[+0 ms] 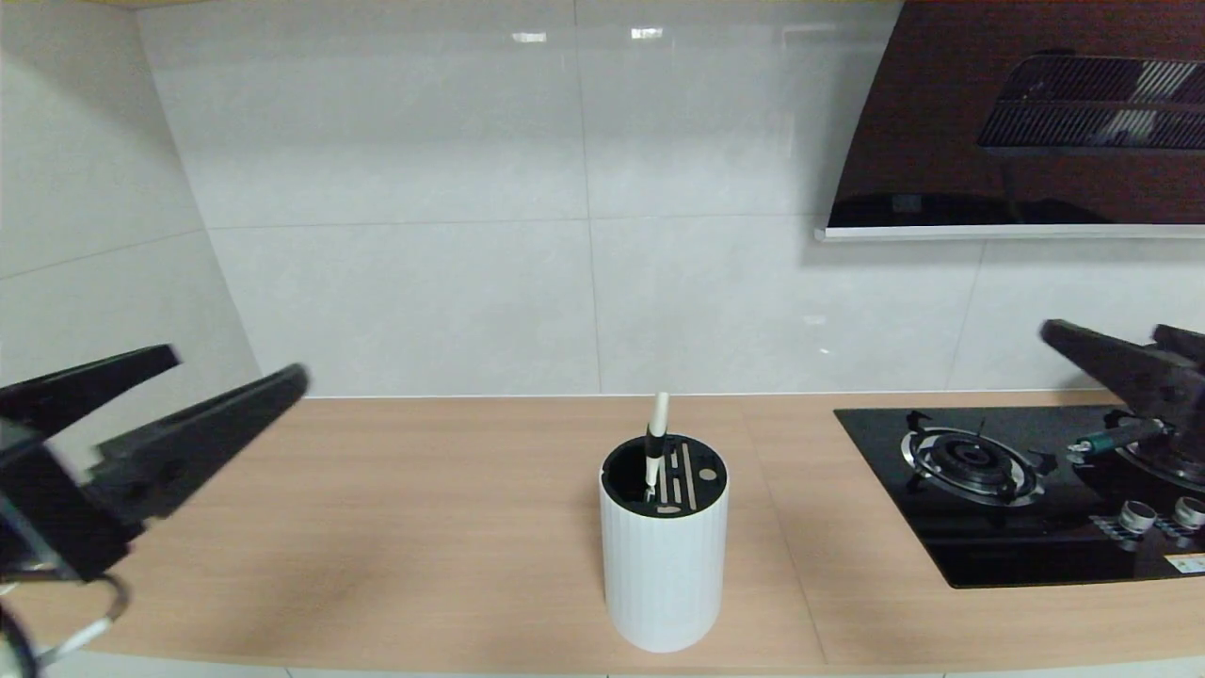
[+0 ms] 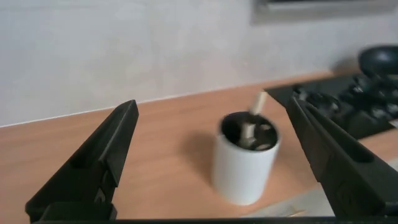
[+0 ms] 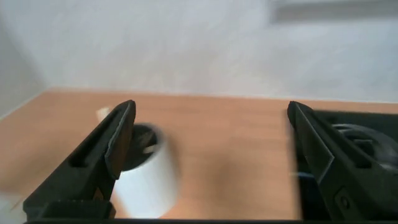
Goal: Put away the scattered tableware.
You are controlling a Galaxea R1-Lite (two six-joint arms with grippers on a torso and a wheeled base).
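A white ribbed utensil holder (image 1: 664, 565) with a black slotted top stands at the middle of the wooden counter (image 1: 424, 527). One pale-handled utensil (image 1: 656, 435) sticks upright out of it. A teal-handled utensil (image 1: 1118, 438) lies on the black gas stove (image 1: 998, 499) at the right. My left gripper (image 1: 235, 369) hovers open and holding nothing above the counter's left end, well left of the holder. My right gripper (image 1: 1101, 337) is open in the air in front of the stove, short of the teal-handled utensil. The holder (image 2: 244, 163) lies ahead of the open left gripper (image 2: 211, 106). The open right gripper (image 3: 210, 107) sees the holder (image 3: 146, 171) beyond one finger.
A tiled wall (image 1: 584, 217) runs behind the counter, and a dark range hood (image 1: 1026, 122) hangs at the upper right. The stove has burner rings (image 1: 970, 461) and knobs (image 1: 1137, 514). Bare counter spreads on both sides of the holder.
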